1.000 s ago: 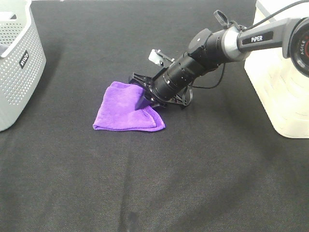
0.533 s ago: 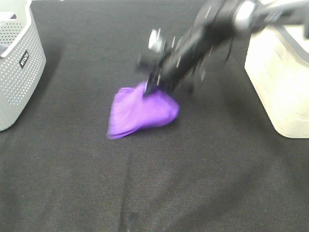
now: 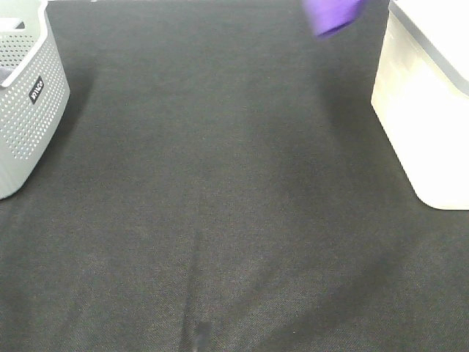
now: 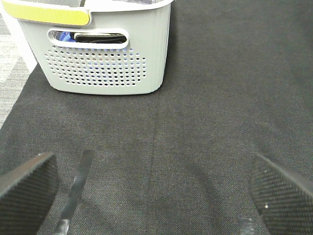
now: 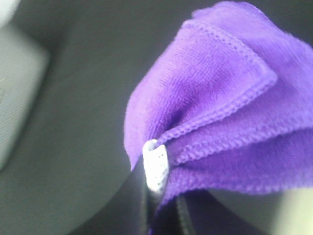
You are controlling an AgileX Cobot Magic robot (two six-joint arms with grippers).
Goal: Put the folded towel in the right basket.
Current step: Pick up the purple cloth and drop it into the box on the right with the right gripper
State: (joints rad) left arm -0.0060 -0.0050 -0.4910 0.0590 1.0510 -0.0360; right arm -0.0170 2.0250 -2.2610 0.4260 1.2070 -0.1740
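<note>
The folded purple towel hangs at the top edge of the high view, lifted high off the table, just left of the white right basket. The right arm itself is out of that view. In the right wrist view my right gripper is shut on the towel, which bunches around a fingertip. My left gripper is open and empty, high over the black table, its pads spread wide.
A grey perforated basket stands at the left edge of the table; in the left wrist view it holds dark items. The black cloth covers the table.
My right gripper has lifted the towel off the table and carried it up and to the right, toward the white basket. The right arm has left the high view.
</note>
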